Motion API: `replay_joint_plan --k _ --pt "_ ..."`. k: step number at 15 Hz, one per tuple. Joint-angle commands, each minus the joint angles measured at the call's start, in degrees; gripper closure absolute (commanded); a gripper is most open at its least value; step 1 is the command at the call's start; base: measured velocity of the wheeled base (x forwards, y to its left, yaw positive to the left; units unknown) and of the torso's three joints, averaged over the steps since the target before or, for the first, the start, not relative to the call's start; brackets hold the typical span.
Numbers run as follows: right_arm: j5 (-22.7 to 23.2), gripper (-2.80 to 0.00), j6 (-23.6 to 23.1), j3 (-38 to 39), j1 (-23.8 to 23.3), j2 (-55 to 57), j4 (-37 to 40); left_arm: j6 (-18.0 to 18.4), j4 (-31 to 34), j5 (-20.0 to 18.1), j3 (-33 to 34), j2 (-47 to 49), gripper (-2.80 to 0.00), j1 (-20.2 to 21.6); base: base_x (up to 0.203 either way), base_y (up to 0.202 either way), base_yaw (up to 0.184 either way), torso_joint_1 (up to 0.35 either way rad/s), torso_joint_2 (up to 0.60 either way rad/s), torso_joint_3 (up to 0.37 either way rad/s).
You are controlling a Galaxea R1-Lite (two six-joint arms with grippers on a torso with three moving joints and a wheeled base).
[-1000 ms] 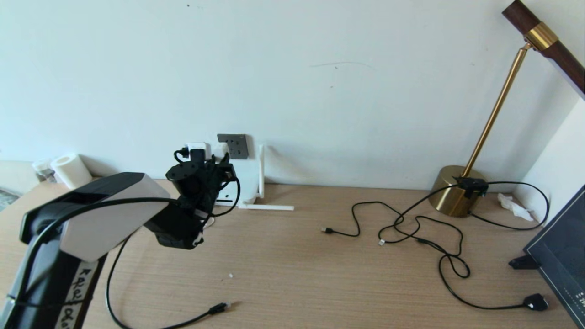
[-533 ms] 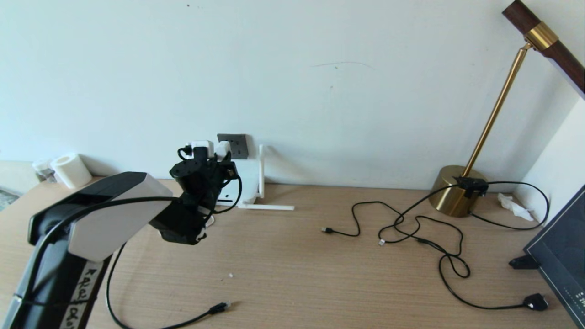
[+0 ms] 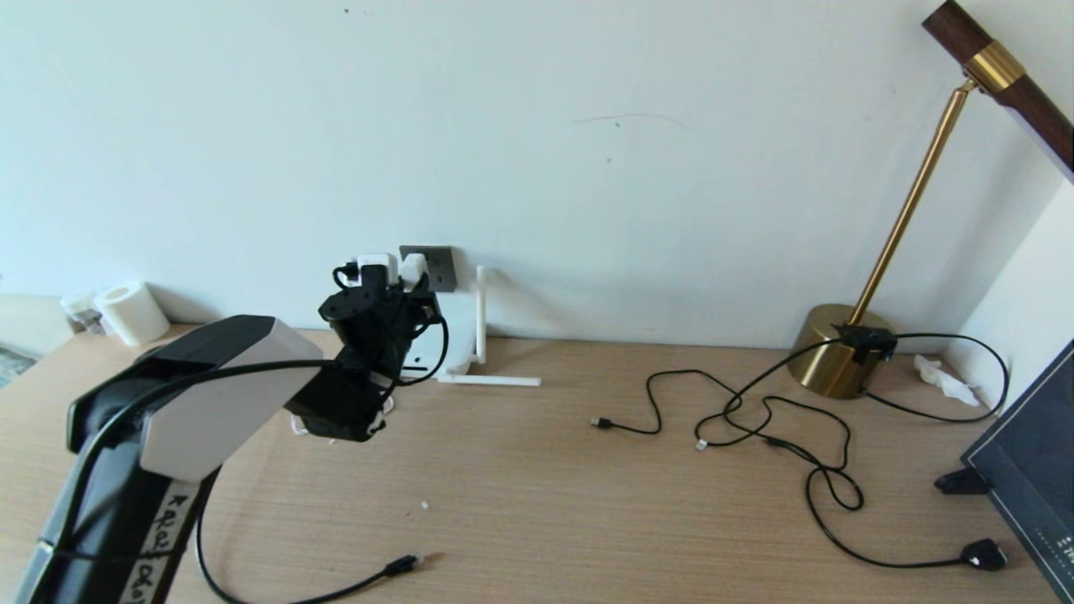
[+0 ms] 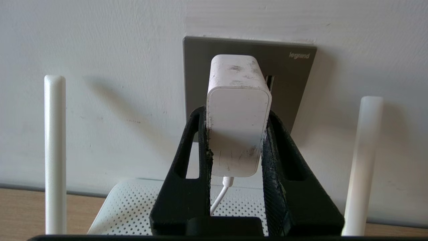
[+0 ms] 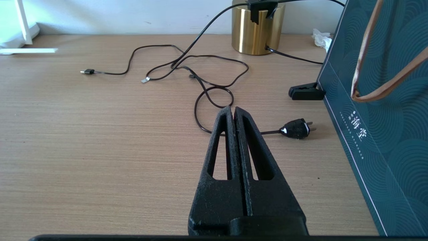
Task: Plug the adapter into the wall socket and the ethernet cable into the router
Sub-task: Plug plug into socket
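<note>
Left gripper (image 4: 235,134) clamps the white adapter (image 4: 238,117) by its sides, long axis aimed straight at the grey wall socket (image 4: 294,77) directly ahead at upper centre; right gripper (image 5: 234,115) rests closed, empty.

I count one wall socket (image 4: 249,60), one white adapter (image 4: 238,130) and one router (image 4: 133,207). I see two upright router antennas (image 4: 54,150) in the left wrist view. Lower left of the head view I count one ethernet cable (image 3: 352,583). At right: one brass lamp (image 3: 831,352), one black two-pin plug (image 5: 296,129), one teal bag (image 5: 384,134). At far left, one paper roll (image 3: 130,312).
</note>
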Motion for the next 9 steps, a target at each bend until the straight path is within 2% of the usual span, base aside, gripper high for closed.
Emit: replay_joint_plan --k 1,9 --pt "0.0 0.0 0.0 0.0 0.0 0.1 0.0 0.0 0.0 0.0 -0.6 0.4 0.0 0.0 0.0 0.0 0.0 0.0 0.0 0.0" --pt "0.0 0.0 0.0 0.0 0.0 0.1 0.0 0.0 -0.2 0.2 -0.2 0.5 0.0 0.1 0.0 0.0 0.0 0.0 0.0 0.0"
